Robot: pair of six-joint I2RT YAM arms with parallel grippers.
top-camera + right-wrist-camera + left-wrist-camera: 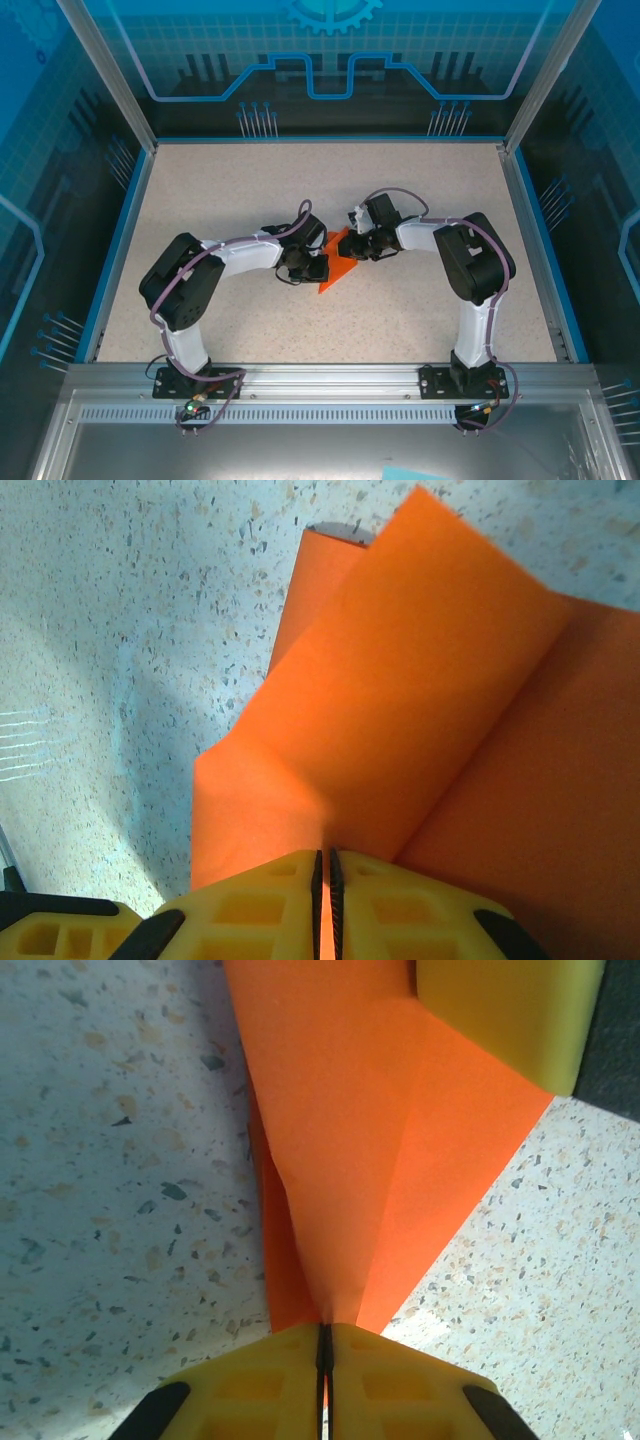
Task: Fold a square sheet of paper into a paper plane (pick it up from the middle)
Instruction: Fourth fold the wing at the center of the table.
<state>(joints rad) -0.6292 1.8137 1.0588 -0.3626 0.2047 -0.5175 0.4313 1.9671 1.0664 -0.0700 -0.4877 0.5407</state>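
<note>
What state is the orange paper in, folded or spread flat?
Folded. The paper shows creases and overlapping layers, narrowing toward the left hand, which pinches it.

- We're over a pale speckled table (250,190), cream with dark and tan flecks; a blue rim (118,250) runs along its left, far and right sides
- Near the middle sits the orange paper plane (338,268), creased, narrow end toward the near left; a soft shadow falls beside it; whether it lies flat on the surface we can't tell
</note>
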